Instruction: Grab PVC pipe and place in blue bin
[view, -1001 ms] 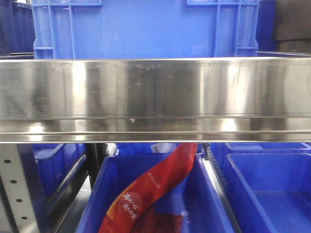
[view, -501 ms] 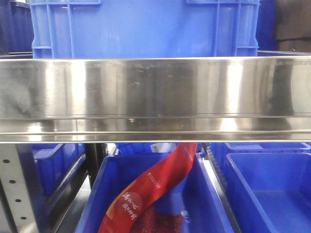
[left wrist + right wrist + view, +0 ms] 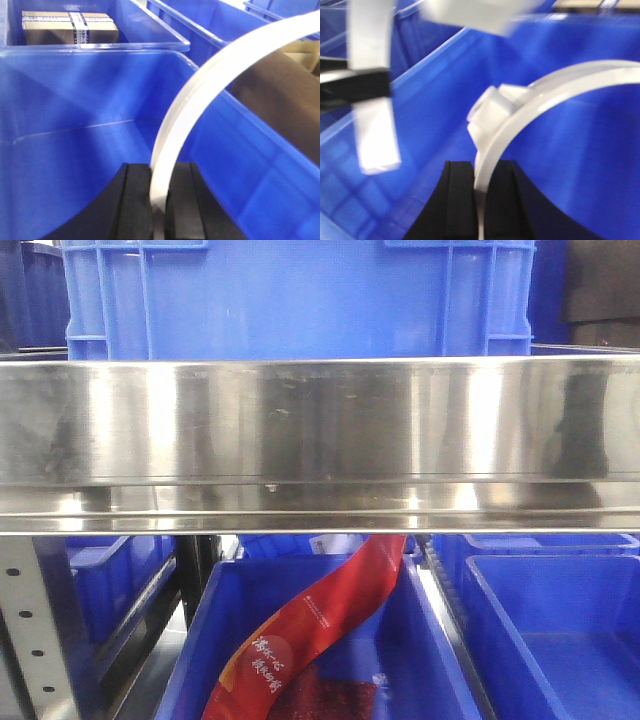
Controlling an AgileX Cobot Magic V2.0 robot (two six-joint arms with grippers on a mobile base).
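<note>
In the left wrist view my left gripper is shut on a curved flat white strap that arcs up to the right over a blue bin. In the right wrist view my right gripper is shut on a similar white strap with a blocky clip, also above a blue bin. A blurred off-white piece crosses the top edge; I cannot tell whether it is the PVC pipe. Neither gripper shows in the front view.
A steel shelf front fills the front view, with a blue crate above and a bin holding a red bag below. A taped cardboard box lies in the bin behind. A black bar clamps another white strip.
In the front view only the reflections on the steel shelf front shift slightly; the bins and the red bag stay put.
</note>
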